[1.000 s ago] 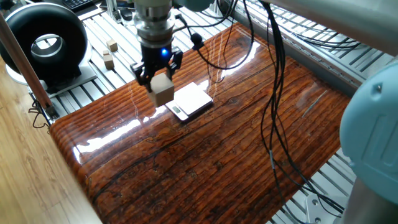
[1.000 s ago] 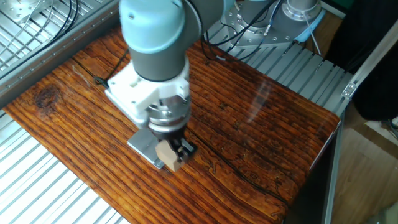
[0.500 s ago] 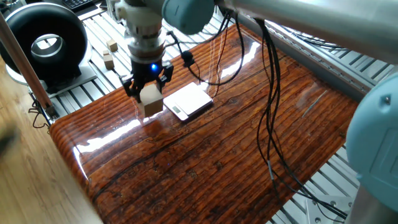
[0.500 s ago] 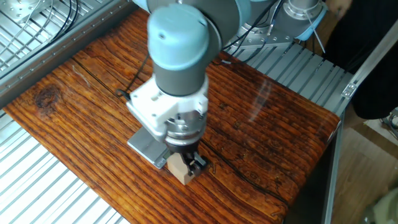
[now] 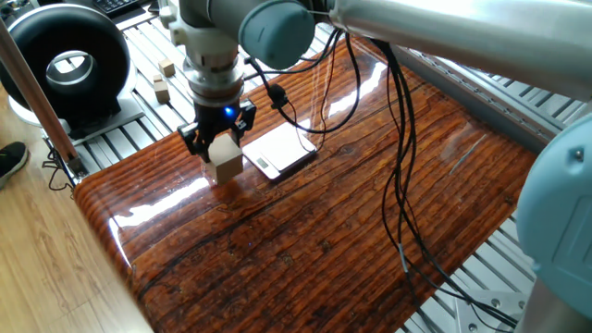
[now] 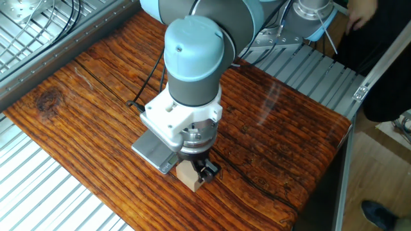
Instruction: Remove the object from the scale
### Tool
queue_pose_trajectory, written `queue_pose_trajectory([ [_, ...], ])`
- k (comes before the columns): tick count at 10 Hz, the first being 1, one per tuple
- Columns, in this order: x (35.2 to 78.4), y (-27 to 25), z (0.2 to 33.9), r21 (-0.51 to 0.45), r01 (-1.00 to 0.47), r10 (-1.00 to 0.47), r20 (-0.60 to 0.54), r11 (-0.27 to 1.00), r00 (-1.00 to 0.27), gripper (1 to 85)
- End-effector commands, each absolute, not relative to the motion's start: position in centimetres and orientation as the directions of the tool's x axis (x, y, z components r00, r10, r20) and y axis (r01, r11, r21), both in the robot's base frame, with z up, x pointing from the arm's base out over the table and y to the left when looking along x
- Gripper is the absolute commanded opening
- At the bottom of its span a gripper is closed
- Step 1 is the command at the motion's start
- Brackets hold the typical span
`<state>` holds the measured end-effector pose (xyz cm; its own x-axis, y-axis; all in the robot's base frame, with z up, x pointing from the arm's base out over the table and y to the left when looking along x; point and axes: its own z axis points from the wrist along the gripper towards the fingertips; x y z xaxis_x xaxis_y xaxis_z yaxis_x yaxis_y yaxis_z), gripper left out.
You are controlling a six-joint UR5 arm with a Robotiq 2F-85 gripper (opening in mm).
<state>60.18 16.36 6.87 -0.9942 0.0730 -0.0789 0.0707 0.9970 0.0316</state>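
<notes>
The pale beige wooden block is held between the fingers of my gripper, just left of the scale. Its base is at or just above the wooden tabletop; I cannot tell if it touches. The scale is a thin silver-white plate with a dark display strip on its near edge, and nothing is on it. In the other fixed view the block pokes out under the gripper, beside the scale's corner; the arm hides part of the scale.
Two small wooden cubes lie on the slatted metal surface at the back left, near a black ring-shaped device. Black cables hang across the glossy wooden tabletop. The table's left edge is near the block.
The gripper has carried the block slightly left and lowered it beside the scale. The scale has not moved.
</notes>
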Motion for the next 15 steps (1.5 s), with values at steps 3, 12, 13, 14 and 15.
queue_pose_trajectory([
  [3, 59.5, 15.3, 5.8, 0.012, 0.002, 0.002, -0.058, 1.000, -0.998, 34.3],
  [12, 59.6, 17.0, 5.6, 0.062, 0.108, 0.113, -0.075, 0.992, -0.991, 41.7],
  [13, 59.8, 17.0, 5.5, 0.062, 0.114, 0.119, -0.083, 0.992, -0.989, 42.0],
  [14, 59.8, 16.9, 5.5, 0.056, 0.116, 0.120, -0.083, 0.992, -0.989, 42.7],
  [15, 59.7, 16.7, 5.4, 0.048, 0.119, 0.123, -0.081, 0.992, -0.989, 43.7],
])
